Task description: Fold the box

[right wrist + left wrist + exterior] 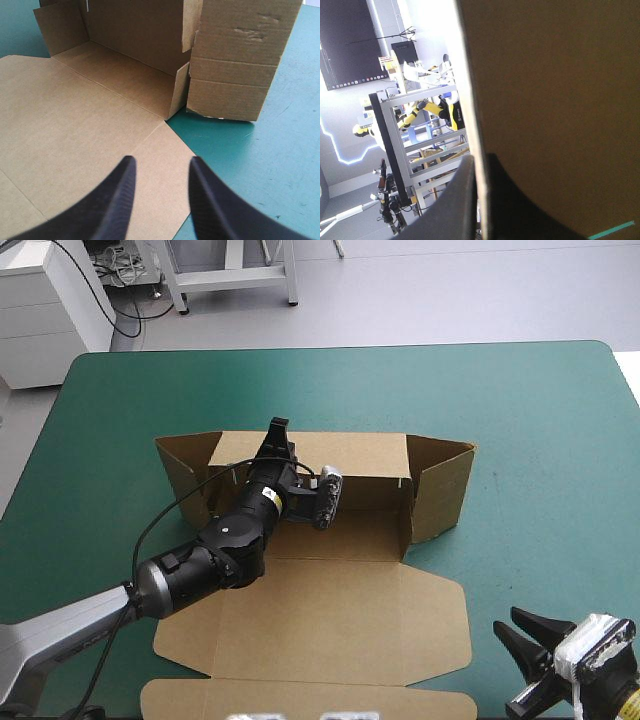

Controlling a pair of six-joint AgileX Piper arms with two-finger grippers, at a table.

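Left fingers [520, 215]: clamped on box [330, 610] far wall.
Right fingers [122, 200]: apart, empty.
Advice: hold wall upright, tuck side flaps.

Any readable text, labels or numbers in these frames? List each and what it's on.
Box: plain brown board, no print on the faces shown.
Yellow sticker on the left arm: too small to read.
Nothing else legible.
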